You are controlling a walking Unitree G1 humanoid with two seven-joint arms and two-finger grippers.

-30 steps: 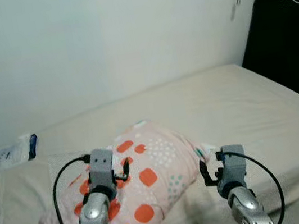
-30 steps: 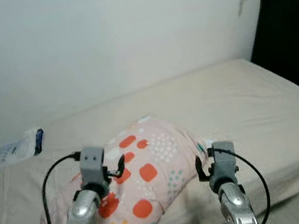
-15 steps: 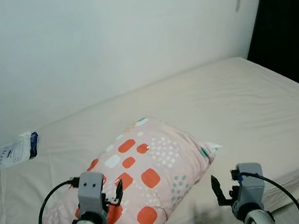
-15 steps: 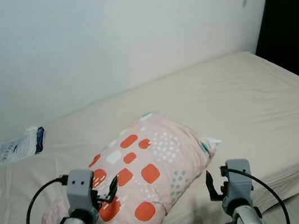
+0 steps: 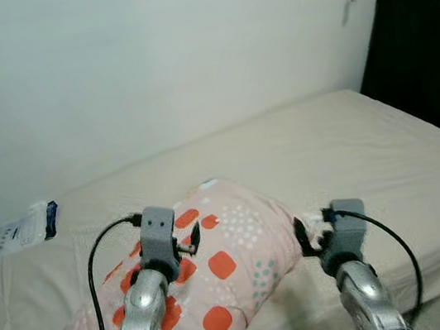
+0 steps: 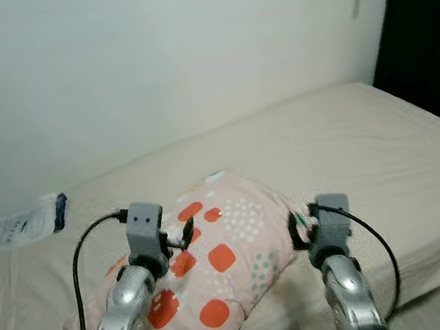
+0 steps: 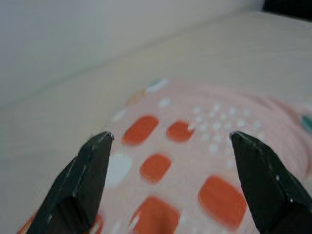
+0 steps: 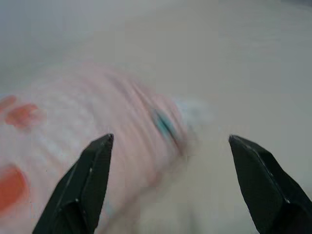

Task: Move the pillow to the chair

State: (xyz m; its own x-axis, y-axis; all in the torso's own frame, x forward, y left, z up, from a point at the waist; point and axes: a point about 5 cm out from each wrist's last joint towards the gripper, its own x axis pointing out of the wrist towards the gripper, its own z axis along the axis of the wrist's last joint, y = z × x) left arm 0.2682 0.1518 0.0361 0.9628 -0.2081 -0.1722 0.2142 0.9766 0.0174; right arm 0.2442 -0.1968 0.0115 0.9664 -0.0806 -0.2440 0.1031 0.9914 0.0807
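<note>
Bare bed lies open around the pillow; a packet sits far left, black luggage stands right.

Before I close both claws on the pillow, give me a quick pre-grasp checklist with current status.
1. Left claw open: ok, fingers spread wide in the left wrist view.
2. Right claw open: ok, fingers spread in the right wrist view.
3. Left claw over the pillow: ok, above its patterned top.
4. Right claw at the pillow's right end: ok, though contact cannot be told.
5. Pillow free of other things: ok, it lies alone on the bed; the white packet lies apart near the wall.
6. Chair located: cannot tell.
</note>
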